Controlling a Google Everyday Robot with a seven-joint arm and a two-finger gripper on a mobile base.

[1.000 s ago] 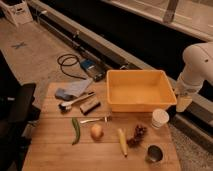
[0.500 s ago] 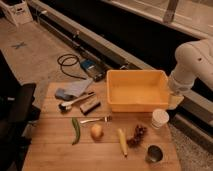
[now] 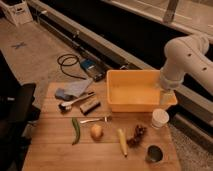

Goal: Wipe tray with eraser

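1. Counter (image 3: 50,150), left part: carries the blue-grey cloth (image 3: 72,90) and, just in front of it, the silver tongs (image 3: 75,101). Both lie exactly as a second ago.
2. Eraser (image 3: 90,106): lies flat on the counter just right of the tongs, near the tray's front left corner but not touching it. Sits in the same spot as a second ago, untouched.
3. Front row: green pod (image 3: 76,131), round yellow bulb (image 3: 96,131), dark grape cluster (image 3: 137,135), metal can (image 3: 154,154). Shows no shift at all.
4. Tray (image 3: 132,104): stands at the counter's back right, hollow and with nothing visible inside. Keeps its earlier place, with the white cup (image 3: 160,119) just in front of its right corner.
5. Gripper (image 3: 167,96): hangs from the white arm over the tray's right rim, fingers apart and holding nothing. Has swung leftward from beyond the counter's right edge during the last second; marks the only change in the scene.
6. Judging from that: still the approach stage. Calls for a longer reach across the tray toward the eraser, well apart on the far side, before any wiping can begin. Risks clipping the tray's rim or the cup if carried low.
7. Writing: none readable on the cup, the can, the tray or the eraser. No brand or label to report.
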